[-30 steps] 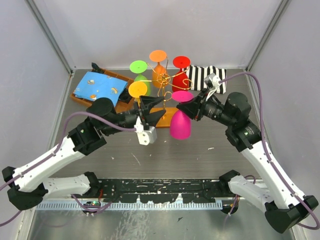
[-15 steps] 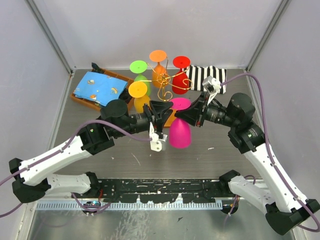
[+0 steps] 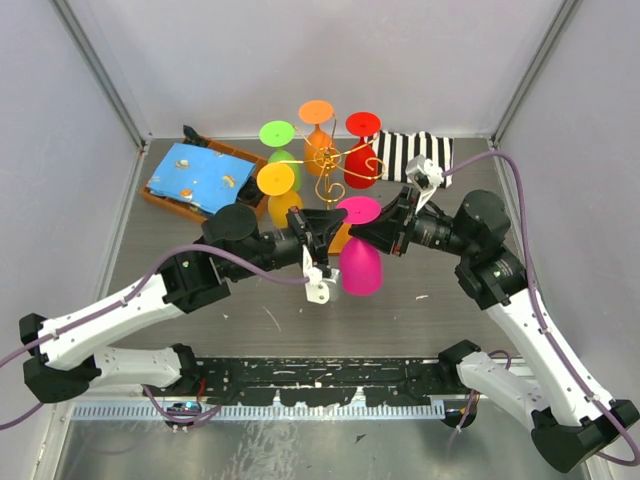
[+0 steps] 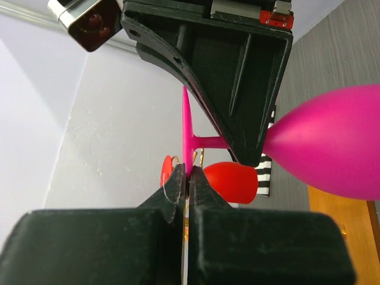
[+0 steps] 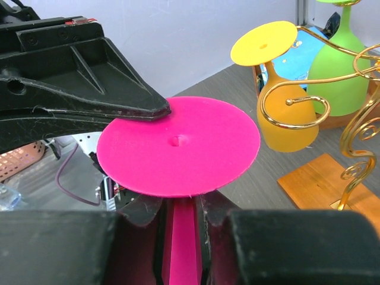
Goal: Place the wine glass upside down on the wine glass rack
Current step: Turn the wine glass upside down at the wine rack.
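The pink wine glass [image 3: 360, 268] hangs upside down over the table, foot disc [image 5: 178, 145] on top. My right gripper [image 5: 181, 208] is shut on its stem just under the foot. From the left, my left gripper [image 4: 190, 175] is shut on the edge of that foot, seen edge-on between its fingertips; its tip touches the disc's rim [image 5: 161, 110]. The wine glass rack [image 3: 328, 175], gold wire scrolls on an orange-brown base [image 5: 320, 184], stands just behind the glass, its base partly hidden by both grippers.
Yellow [image 3: 277, 185], green [image 3: 277, 135], orange [image 3: 316, 115] and red [image 3: 362, 130] glasses hang inverted on the rack. A wooden tray with blue cloth [image 3: 195, 175] lies back left. A black-and-white striped cloth [image 3: 405, 155] lies back right.
My left arm swung right to the pink glass and its jaws shut on the foot's edge. The right gripper shifted slightly toward the front, still holding the stem.
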### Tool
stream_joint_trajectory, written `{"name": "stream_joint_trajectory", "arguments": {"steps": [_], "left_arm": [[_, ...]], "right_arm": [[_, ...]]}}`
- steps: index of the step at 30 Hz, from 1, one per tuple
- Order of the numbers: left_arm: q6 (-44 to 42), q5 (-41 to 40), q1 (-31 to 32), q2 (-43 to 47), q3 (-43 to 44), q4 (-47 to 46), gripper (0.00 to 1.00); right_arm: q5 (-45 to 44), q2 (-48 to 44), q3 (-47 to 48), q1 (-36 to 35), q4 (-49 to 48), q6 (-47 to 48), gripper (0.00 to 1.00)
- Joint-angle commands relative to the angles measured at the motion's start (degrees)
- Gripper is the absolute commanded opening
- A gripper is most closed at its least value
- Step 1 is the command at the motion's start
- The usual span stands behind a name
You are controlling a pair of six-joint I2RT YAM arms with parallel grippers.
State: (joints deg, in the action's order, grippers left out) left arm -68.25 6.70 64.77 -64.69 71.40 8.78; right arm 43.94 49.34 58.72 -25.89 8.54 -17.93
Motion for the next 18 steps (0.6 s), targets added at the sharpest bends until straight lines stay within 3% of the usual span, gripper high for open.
{"name": "stream_joint_trajectory", "arguments": {"steps": [1,6,13,18], "left_arm": [[1.1,-5.5,1.9,-0.5,1.0,-6.4,0.0],[0.9,-9.3,3.0,-1.2,0.9,-7.8,0.0],[1.0,-11.3,3.8,-2.0,1.2,-8.5,0.0],[0.8,-12.1,3.9,-2.3,1.3,-8.6,0.0]], "right_arm": [[-3.0,-2.2,-2.8,-0.3,-7.8,-1.1,0.26],[-6.9,-5.3,-9.7,-0.2,-19.5,-5.2,0.41],[-11.2,-8.1,-18.5,-0.2,-36.3,-10.6,0.45],[-13.0,-9.1,-21.4,-0.3,-40.2,-11.4,0.45]]}}
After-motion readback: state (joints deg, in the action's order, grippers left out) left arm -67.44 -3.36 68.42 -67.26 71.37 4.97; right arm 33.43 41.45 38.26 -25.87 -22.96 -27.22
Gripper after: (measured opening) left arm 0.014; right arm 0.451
